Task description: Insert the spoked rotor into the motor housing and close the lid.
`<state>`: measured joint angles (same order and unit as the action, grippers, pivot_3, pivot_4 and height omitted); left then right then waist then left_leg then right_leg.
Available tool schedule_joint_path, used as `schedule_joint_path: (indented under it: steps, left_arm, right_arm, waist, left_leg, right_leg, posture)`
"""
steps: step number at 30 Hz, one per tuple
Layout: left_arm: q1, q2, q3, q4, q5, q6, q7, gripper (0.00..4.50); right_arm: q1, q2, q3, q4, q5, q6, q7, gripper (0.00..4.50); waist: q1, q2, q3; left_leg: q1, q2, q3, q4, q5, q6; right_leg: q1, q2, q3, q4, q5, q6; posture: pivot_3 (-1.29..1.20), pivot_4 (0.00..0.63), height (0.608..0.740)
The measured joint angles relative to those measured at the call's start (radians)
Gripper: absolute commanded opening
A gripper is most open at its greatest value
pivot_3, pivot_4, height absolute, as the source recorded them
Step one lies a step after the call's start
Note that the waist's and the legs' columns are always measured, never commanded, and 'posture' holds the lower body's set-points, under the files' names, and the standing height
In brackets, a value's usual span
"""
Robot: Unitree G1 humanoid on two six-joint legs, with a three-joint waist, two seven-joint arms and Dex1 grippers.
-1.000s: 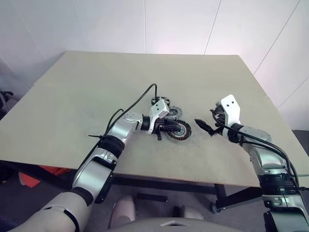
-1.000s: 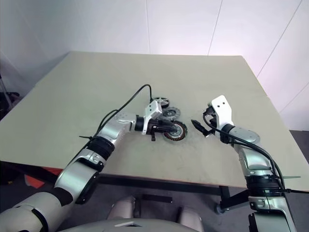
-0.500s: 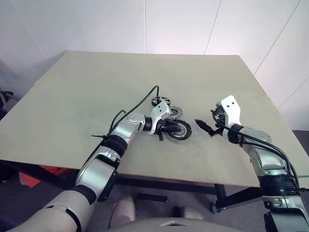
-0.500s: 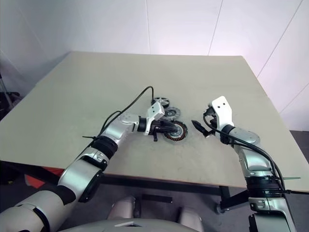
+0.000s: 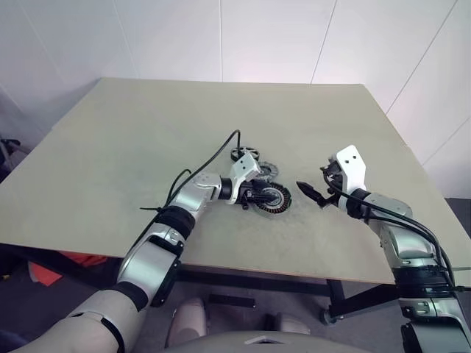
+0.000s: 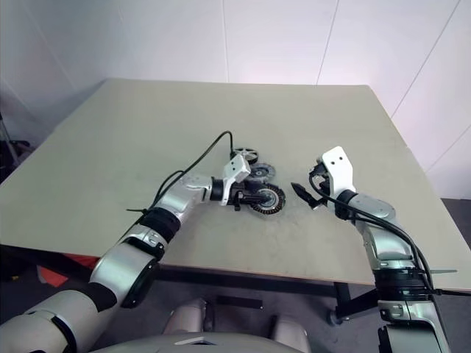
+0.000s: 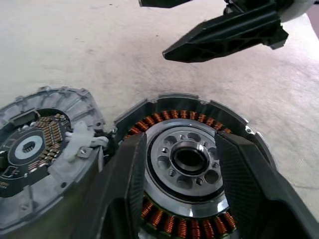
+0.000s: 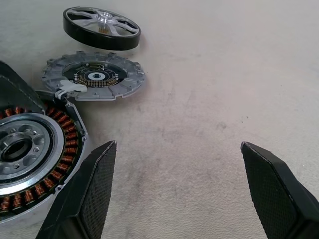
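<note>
The motor housing point(image 7: 192, 159), a grey cup with copper windings around a silver centre, lies flat on the table point(image 5: 147, 132). My left gripper point(image 7: 179, 140) is open over it, one black finger on each side of the silver centre, over the windings. Touching the housing's far side lies the lid point(image 8: 94, 77), a silvery-grey disc. Beyond the lid rests the spoked rotor point(image 8: 102, 27), black-rimmed with pale spokes. My right gripper point(image 8: 178, 145) hovers to the right of the housing, open wide, with bare table between its fingers point(image 5: 305, 189).
A black cable point(image 5: 217, 147) arches up from my left wrist over the table. The table's front edge point(image 5: 243, 266) runs close below both arms. A white wall stands behind the table.
My left gripper's fingers have spread wider over the motor housing. The housing, lid and rotor lie where they were. The right arm has not moved.
</note>
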<state>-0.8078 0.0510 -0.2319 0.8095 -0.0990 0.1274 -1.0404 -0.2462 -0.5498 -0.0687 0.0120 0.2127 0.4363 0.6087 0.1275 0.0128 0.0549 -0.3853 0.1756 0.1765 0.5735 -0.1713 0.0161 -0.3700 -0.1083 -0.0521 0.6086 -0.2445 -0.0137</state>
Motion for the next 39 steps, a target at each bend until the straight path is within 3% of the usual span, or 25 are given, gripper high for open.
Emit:
schedule_joint_path:
  steps: [12, 15, 19, 22, 29, 39]
  left_arm:
    - [0.035, 0.084, 0.130, -0.203, -0.119, 0.151, 0.006, 2.34]
    - [0.060, 0.115, 0.161, -0.249, -0.129, 0.181, 0.037, 2.39]
    - [0.120, 0.155, 0.185, -0.306, -0.137, 0.213, 0.073, 2.39]
    - [0.164, 0.167, 0.189, -0.339, -0.142, 0.234, 0.094, 2.39]
    - [0.194, 0.167, 0.186, -0.398, -0.148, 0.257, 0.130, 2.39]
    - [0.214, 0.167, 0.181, -0.406, -0.149, 0.269, 0.151, 2.39]
  right_arm:
    - [0.017, 0.039, 0.070, -0.189, 0.026, 0.006, 0.063, 4.50]
    - [0.016, 0.061, 0.107, -0.192, 0.026, 0.016, 0.068, 3.91]
    - [0.017, 0.081, 0.153, -0.171, 0.015, 0.024, 0.069, 2.46]
    - [0.014, 0.077, 0.161, -0.130, -0.009, 0.025, 0.064, 2.46]
    - [0.014, 0.061, 0.161, -0.121, -0.014, 0.018, 0.094, 0.11]
    - [0.014, 0.043, 0.164, -0.126, -0.028, 0.016, 0.108, 0.04]
  waist:
    - [-0.001, 0.000, 0.000]
    - [-0.003, 0.000, 0.000]
    - [-0.003, 0.000, 0.000]
    - [-0.001, 0.000, 0.000]
    - [-0.003, 0.000, 0.000]
    - [-0.004, 0.000, 0.000]
  left_leg:
    - [0.000, 0.001, 0.000, 0.000, -0.001, -0.002]
    - [0.000, 0.001, 0.000, 0.000, -0.002, -0.002]
    - [0.000, 0.001, 0.000, 0.000, -0.002, -0.003]
    - [-0.001, 0.000, 0.000, 0.000, -0.002, -0.003]
    - [0.000, 0.001, 0.000, 0.000, -0.001, -0.003]
    - [0.000, 0.001, 0.000, 0.000, -0.001, -0.003]
  right_leg:
    - [0.000, 0.000, -0.001, 0.000, 0.000, 0.000]
    - [0.000, 0.000, -0.001, 0.000, 0.000, 0.000]
    - [0.000, 0.000, -0.001, 0.000, 0.000, 0.000]
    - [0.000, 0.000, -0.001, -0.001, 0.000, 0.000]
    - [0.000, 0.000, -0.001, 0.000, 0.000, 0.000]
    - [0.000, 0.000, -0.001, 0.000, 0.000, 0.000]
  posture:
    - [0.00, 0.000, 0.740]
    - [0.00, 0.000, 0.740]
    - [0.00, 0.000, 0.740]
    - [0.00, 0.000, 0.740]
    - [0.00, 0.000, 0.740]
    - [0.00, 0.000, 0.740]
